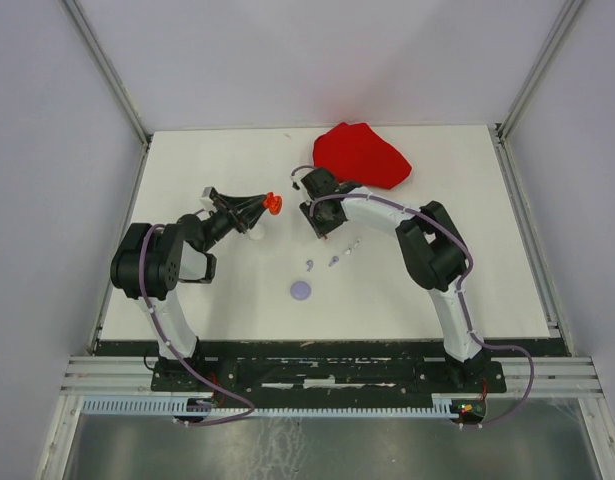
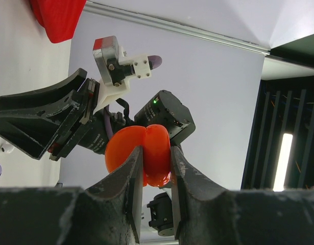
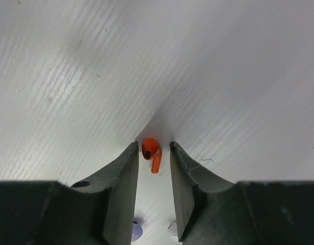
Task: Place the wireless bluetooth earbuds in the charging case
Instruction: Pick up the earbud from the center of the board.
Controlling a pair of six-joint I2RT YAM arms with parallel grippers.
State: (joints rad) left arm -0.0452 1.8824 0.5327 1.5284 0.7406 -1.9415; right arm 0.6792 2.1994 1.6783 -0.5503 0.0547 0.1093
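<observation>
At lower centre, your right fingers (image 3: 121,189) straddle the red earbud (image 3: 151,153), unclenched; left fingers (image 2: 131,204) clamp the red case (image 2: 146,148), awaiting it.

Bright, even light with soft shadows on the white table (image 1: 237,300); wrist views blur near the lens.

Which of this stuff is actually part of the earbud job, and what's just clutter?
In the job: red case clamped in the left hand; red earbud between the tips of the open right hand; lilac earbuds, white earbuds and lilac case on the table.
Just lying about: red cloth at the far side.
</observation>
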